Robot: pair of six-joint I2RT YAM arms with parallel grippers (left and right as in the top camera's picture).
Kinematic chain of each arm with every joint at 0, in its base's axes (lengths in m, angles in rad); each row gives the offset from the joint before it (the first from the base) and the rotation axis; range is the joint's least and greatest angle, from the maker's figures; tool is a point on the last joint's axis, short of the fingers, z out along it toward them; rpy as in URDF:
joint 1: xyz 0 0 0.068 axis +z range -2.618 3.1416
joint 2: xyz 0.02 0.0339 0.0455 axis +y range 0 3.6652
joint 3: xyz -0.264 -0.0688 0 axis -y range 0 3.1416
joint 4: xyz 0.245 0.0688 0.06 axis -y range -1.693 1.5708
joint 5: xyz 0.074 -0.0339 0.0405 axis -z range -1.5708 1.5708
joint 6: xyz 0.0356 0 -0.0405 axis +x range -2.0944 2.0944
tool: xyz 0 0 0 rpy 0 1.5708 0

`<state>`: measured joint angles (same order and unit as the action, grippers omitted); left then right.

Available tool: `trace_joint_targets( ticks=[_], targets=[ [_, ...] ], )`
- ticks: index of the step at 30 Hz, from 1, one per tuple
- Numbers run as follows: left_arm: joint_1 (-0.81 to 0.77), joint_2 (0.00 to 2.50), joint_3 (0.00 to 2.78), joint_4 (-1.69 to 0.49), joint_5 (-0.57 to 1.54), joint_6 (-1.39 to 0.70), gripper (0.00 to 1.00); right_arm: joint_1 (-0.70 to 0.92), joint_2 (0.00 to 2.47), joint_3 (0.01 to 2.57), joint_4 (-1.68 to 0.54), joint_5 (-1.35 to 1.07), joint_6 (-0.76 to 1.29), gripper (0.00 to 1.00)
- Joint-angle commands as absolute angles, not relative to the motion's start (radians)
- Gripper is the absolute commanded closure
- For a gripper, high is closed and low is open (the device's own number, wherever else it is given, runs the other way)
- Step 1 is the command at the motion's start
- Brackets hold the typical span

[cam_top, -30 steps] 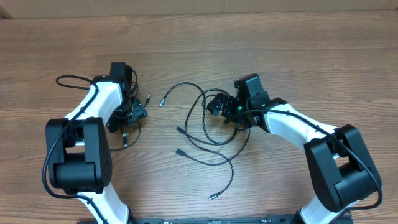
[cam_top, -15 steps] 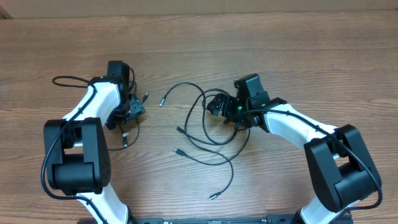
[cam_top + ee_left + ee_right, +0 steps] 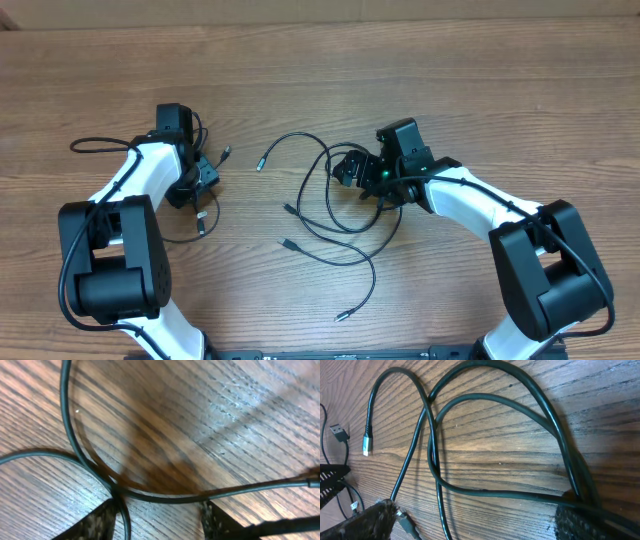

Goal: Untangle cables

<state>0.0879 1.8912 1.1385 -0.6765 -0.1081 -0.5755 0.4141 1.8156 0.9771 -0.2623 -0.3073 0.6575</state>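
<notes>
I read the left gripper as half-open, one thin, smooth black cable curving between its textured fingers. The right gripper stands wide over the looped, silver-tipped cables at the centre of the wood-grain desk.

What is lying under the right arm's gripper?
Under the right gripper lie loops of black cables on the wooden table, running between its open fingers. From overhead, the gripper itself covers that stretch.
</notes>
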Motion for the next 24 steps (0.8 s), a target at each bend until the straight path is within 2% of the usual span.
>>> trace_joint_targets(
  ticks=[1,9,13,24],
  targets=[
    [0.100,1.941,1.110,-0.708,0.026,-0.483,0.25,0.411,1.840,0.957,-0.282,-0.271,0.659,0.00],
    [0.135,1.912,1.277,-0.878,0.125,-0.430,0.14,0.411,1.840,0.957,-0.281,-0.271,0.659,0.00],
    [0.137,1.909,1.275,-0.865,0.157,-0.472,0.13,0.411,1.841,0.957,-0.270,-0.271,0.659,0.00],
    [0.139,1.909,1.090,-0.582,0.116,-0.653,0.11,0.411,1.841,0.957,-0.258,-0.271,0.659,0.00]
  ],
)
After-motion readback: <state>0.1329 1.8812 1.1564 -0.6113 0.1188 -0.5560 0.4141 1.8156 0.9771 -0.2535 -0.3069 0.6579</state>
